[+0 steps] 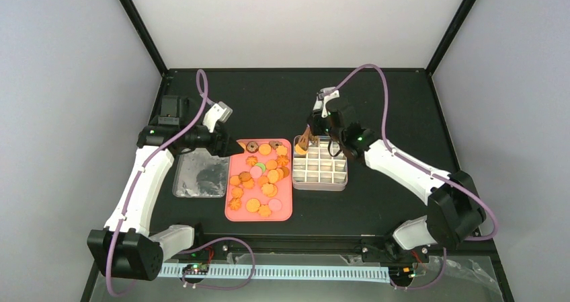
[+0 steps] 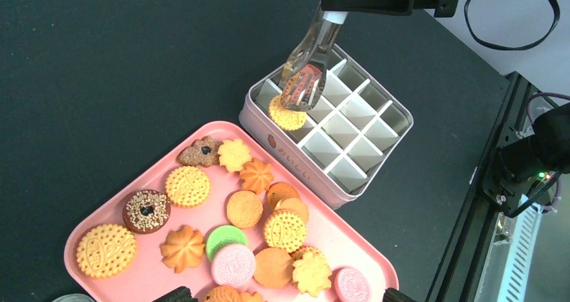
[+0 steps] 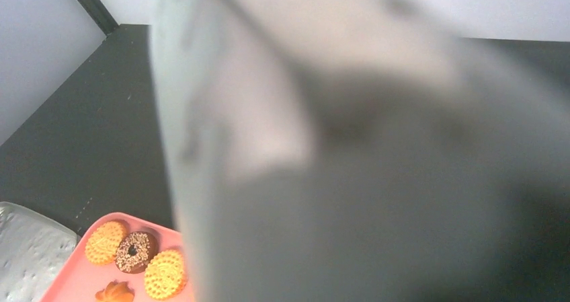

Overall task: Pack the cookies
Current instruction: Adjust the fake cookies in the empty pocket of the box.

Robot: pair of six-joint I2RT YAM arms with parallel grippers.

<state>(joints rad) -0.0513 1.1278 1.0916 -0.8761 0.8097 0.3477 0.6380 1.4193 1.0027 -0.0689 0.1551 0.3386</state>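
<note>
The left gripper [image 1: 222,142] is held spread and empty beside the pink tray [image 1: 232,216], on which most cookies [image 1: 259,177] are laid flat (some overlapping). Further right, one round cookie [image 2: 288,114] appears pinched at the tips of the tongs [image 2: 312,53], over the tin's [image 2: 296,157] far-left corner cell. The tongs are clamped by the nearer right gripper [image 1: 317,126] and slant down leftward. The other cells are seen empty on the matte black table [image 1: 269,93].

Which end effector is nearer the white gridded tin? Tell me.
Right. The right end effector hangs over the tin's far-left corner, holding tongs; the left end effector sits at the pink tray's far-left corner.
</note>
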